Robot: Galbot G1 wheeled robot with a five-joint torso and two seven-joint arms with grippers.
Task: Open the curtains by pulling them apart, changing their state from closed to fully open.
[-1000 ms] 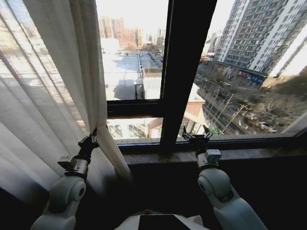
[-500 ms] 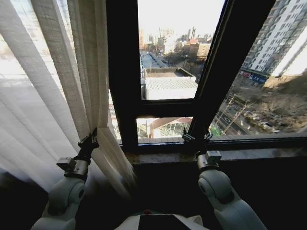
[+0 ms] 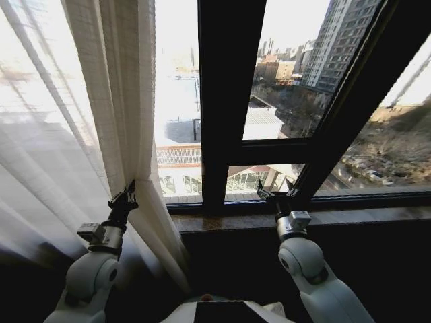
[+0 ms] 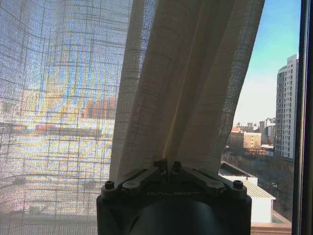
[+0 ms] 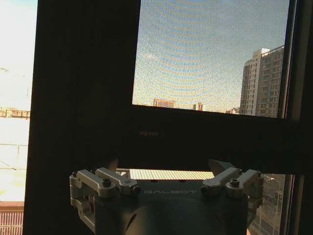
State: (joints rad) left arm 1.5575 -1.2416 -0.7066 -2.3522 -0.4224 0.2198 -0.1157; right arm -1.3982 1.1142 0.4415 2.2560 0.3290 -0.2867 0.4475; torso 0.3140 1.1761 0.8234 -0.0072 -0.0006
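Observation:
A sheer cream curtain (image 3: 60, 134) hangs over the left part of the window, its pleats bunched into a thick fold (image 3: 135, 101). My left gripper (image 3: 125, 198) is shut on that fold, partway up. In the left wrist view the left gripper (image 4: 168, 167) has its fingers pressed together with the curtain (image 4: 186, 83) rising straight out of them. My right gripper (image 3: 276, 195) is held up in front of the bare window, open, apart from any fabric. In the right wrist view the right gripper (image 5: 166, 169) has its fingers spread and nothing between them.
A black vertical window frame bar (image 3: 222, 101) stands just right of the curtain, and a second slanted one (image 3: 357, 108) stands farther right. The stone window sill (image 3: 350, 217) runs under the glass, with a dark wall below it. Buildings show outside.
The whole picture has shifted: the window bars slide to the right, so the camera has moved left along the window. My left gripper stays shut on the curtain fold; more bare glass shows.

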